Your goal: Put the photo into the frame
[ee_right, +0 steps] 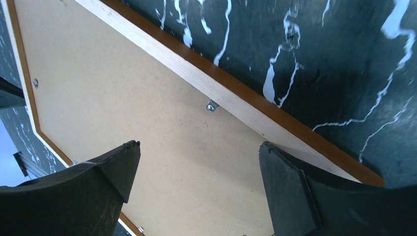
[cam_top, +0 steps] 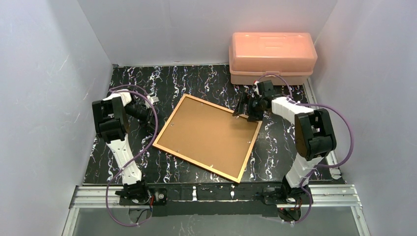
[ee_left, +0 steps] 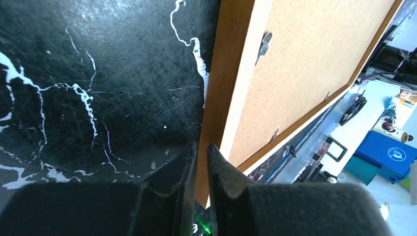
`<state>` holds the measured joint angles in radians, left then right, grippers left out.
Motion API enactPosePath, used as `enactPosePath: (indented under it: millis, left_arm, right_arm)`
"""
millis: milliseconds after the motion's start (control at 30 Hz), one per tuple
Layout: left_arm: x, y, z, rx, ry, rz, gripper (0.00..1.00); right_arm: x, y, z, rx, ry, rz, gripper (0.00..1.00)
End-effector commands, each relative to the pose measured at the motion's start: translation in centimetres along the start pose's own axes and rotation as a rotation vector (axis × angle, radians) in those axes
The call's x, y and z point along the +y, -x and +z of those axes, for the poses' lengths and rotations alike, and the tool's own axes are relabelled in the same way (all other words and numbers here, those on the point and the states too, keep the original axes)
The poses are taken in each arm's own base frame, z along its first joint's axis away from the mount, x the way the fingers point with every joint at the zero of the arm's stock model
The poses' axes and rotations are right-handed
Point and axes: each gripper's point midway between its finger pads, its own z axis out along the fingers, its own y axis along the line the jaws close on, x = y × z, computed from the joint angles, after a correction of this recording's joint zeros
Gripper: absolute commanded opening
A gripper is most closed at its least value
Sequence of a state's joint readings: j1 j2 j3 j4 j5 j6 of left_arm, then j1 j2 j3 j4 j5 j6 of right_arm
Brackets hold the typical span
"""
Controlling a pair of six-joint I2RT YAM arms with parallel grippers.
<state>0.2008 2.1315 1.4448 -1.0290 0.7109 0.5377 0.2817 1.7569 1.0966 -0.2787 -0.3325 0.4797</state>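
Hovering wide-open over the frame (ee_right: 236, 93), right gripper (ee_right: 196, 147) (left gripper (ee_left: 202, 145) nearly closed beside it).

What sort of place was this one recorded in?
Probably a lab robot workcell: plain white panel walls box in a black marbled tabletop, two arms are bolted to an aluminium rail, and the left wrist view shows a blue box in a room beyond.

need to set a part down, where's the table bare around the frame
Bare mat: far strip between the frame and back wall, left of the pink box; near-left wedge between frame and left arm. Crowded where the right gripper hangs by the box.
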Motion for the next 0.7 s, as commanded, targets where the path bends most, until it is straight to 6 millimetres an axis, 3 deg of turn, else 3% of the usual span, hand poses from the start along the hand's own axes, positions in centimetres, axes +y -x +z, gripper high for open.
enactPosePath:
  millis: [0, 100, 300, 500, 667]
  left_arm:
    - [-1.1, 0.5, -1.8, -0.051, 0.038, 0.015, 0.13]
    - [-1.0, 1.6, -3.1, -0.099, 0.070, 0.006, 0.14]
    - [-2.3, 3.5, -4.4, -0.173, 0.056, 0.013, 0.18]
    - [-1.6, 3.4, -2.7, -0.153, 0.037, -0.001, 0.19]
    - [-1.4, 3.0, -1.2, -0.121, -0.024, -0.020, 0.15]
  right_arm:
    - [1.9, 3.7, -2.1, -0.097, 0.010, -0.068, 0.99]
    - [1.3, 3.8, -4.1, -0.119, -0.041, -0.047, 0.99]
    - [-2.3, 0.6, -7.3, -0.131, -0.120, 0.070, 0.99]
    - [-4.0, -3.5, -7.1, -0.064, -0.136, 0.134, 0.99]
    - [-3.8, -4.6, -5.6, -0.032, -0.077, 0.184, 0.99]
